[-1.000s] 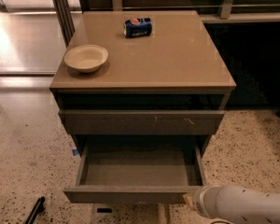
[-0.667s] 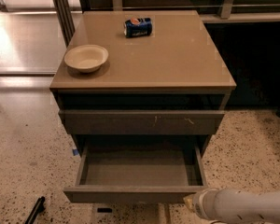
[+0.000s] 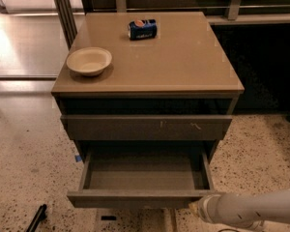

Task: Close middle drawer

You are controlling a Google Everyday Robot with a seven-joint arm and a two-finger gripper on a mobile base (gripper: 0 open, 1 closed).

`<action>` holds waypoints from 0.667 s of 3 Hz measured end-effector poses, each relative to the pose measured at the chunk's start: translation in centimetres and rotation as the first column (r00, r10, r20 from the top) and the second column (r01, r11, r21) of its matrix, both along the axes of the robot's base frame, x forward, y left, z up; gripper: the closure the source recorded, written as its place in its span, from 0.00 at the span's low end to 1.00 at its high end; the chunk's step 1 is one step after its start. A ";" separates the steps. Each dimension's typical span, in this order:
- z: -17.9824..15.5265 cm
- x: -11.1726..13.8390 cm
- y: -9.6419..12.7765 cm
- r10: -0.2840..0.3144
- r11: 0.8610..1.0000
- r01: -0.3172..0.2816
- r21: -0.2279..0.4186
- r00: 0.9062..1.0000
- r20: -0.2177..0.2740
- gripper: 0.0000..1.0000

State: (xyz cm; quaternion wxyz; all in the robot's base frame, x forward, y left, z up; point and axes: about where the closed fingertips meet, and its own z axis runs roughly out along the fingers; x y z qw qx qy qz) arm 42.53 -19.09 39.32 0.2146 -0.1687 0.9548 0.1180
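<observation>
The middle drawer [image 3: 145, 175] of a grey-brown cabinet is pulled far out and shows its bare grey box interior. Its flat front [image 3: 135, 198] is near the bottom of the camera view. Above it sits the wider drawer front with small pale scratch marks [image 3: 146, 127], pushed in. My white arm [image 3: 251, 209] comes in from the lower right. My gripper [image 3: 197, 208] is at the right end of the open drawer's front, level with it and close against it; whether it touches is unclear.
A cream bowl [image 3: 89, 60] and a blue soda can [image 3: 142, 29] lying on its side are on the cabinet top [image 3: 183, 62]. A black object [image 3: 37, 215] lies on the speckled floor at lower left. A dark wall stands to the right.
My arm's end has shifted slightly left toward the right end of the drawer front. The drawer is slightly less far out than before.
</observation>
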 end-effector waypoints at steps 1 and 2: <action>0.0 0.0 0.0 0.000 1.000 0.000 0.000 1.000 0.000 1.00; 0.5 2.8 0.6 0.052 0.999 -0.052 0.015 0.998 0.036 1.00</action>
